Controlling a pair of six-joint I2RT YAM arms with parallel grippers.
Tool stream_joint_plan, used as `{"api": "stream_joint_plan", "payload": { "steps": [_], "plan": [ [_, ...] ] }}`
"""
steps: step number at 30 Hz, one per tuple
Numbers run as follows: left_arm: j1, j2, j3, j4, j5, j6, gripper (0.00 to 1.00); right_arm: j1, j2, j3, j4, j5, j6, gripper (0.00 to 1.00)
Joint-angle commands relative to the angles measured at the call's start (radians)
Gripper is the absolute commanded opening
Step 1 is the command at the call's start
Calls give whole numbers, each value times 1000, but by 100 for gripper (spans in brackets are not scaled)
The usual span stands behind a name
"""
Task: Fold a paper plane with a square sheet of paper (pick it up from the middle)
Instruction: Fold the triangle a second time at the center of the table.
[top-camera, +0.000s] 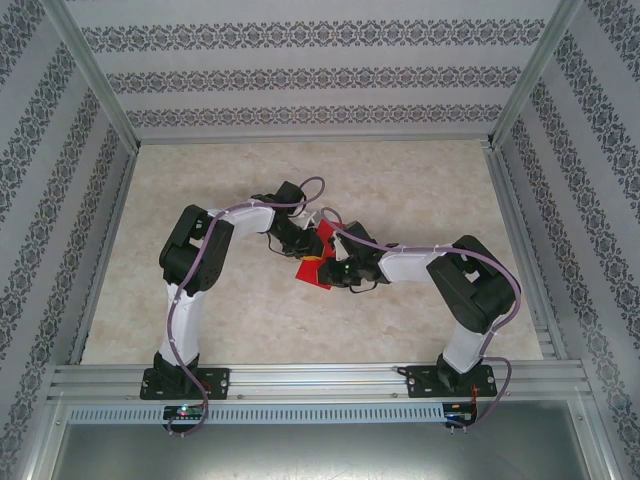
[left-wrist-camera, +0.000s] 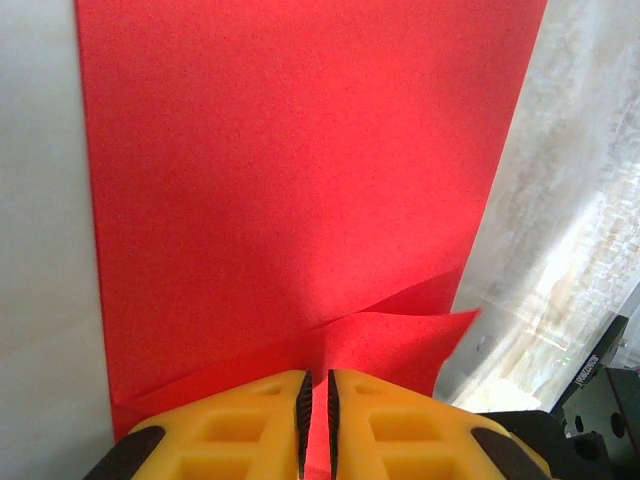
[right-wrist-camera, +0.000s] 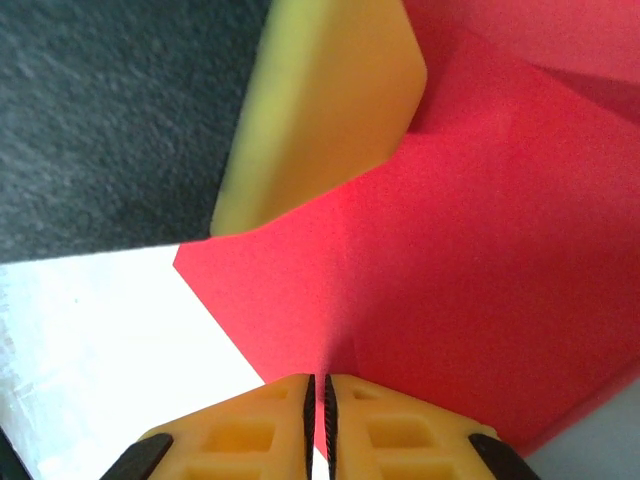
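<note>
Watching from my remote station, I see both arms bent inward over the middle of the marbled tabletop (top-camera: 420, 190). Their claws meet on the red sheet of paper (top-camera: 313, 270). In the overhead view the left claw (top-camera: 297, 240) reaches the sheet from its far-left side. The right claw (top-camera: 338, 270) reaches it from the near-right side. The paper shows as small red patches between and just beside the two black wrists. From above I cannot tell whether any part of it touches the tabletop.

In the left wrist view, the left claw (left-wrist-camera: 318, 385) has its yellow jaws drawn almost together. A thin strip of red shows between the dark pads. Beyond the jaws the sheet rises as a broad, flat red panel, and a small folded flap lies just in front of the fingers.

In the right wrist view, the right claw (right-wrist-camera: 320, 385) is equally narrow. A raised crease of the sheet runs straight into the slit between its jaws, but it does not yet grip the paper. A yellow finger (right-wrist-camera: 320, 110) of the left claw slants across the top of that view, in front of the red surface. Patterned wallpaper (top-camera: 300, 80) lines the enclosure behind the tabletop.
</note>
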Motion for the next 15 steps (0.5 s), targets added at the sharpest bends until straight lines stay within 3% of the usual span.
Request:
{"api": "stream_joint_plan", "payload": {
  "steps": [1,15],
  "plan": [
    [19,41,0,-27,-83,16,18,5,-6,-72,-29,13,3,15],
    [61,27,67,-24,-101,-9,18,13,-41,-223,53,-5,53,14]
  ]
}}
